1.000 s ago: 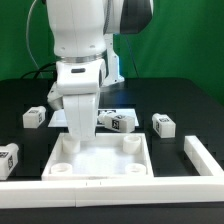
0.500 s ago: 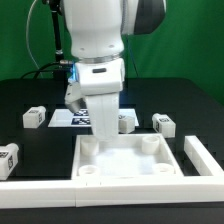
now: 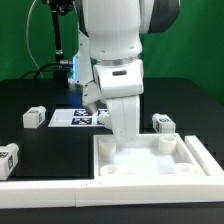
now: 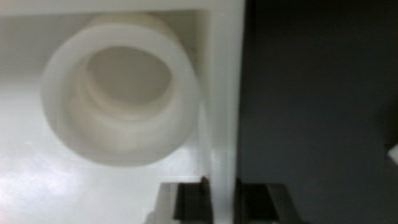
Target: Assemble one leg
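My gripper (image 3: 124, 137) is shut on the far wall of the white square tabletop tray (image 3: 150, 172), which lies flat on the table. In the wrist view the tray wall (image 4: 222, 90) runs between my two dark fingers (image 4: 183, 202), beside a round corner socket (image 4: 121, 92). Four small white legs with tags lie loose on the black table: one (image 3: 35, 117) and another (image 3: 8, 158) at the exterior view's left, one (image 3: 163, 123) at its right, close to the tray's far right corner, and one on the marker board just behind my gripper. No leg is held.
The marker board (image 3: 70, 119) lies behind the arm. A white bar (image 3: 205, 152) stands just to the tray's right. A long white rail (image 3: 40, 186) runs along the front edge.
The arm has moved to the exterior view's right and the tray has slid with it, from the middle to close against the right-hand bar. The loose legs have stayed put.
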Controlling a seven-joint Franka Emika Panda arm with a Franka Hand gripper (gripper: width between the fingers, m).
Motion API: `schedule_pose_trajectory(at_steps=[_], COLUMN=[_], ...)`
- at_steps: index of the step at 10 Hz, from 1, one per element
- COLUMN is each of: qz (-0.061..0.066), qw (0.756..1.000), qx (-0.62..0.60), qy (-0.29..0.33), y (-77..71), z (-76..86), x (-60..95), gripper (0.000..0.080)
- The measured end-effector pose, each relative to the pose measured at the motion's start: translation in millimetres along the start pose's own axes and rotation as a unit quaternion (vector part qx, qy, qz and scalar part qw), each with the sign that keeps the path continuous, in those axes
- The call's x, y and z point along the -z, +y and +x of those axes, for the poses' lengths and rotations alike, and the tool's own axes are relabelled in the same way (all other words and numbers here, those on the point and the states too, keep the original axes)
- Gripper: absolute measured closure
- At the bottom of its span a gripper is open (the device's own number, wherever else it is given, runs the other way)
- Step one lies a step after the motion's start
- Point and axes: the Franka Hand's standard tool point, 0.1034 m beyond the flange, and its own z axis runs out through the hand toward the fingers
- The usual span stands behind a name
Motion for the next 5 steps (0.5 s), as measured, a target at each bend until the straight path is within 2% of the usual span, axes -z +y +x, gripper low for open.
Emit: schedule_pose_trajectory(at_steps=[5], qz=[0.001], qw=[1.0], qx=[-0.012], qy=[-0.002], y=[-0.3], z=[-0.7], x=[0.1], gripper=[0.0747])
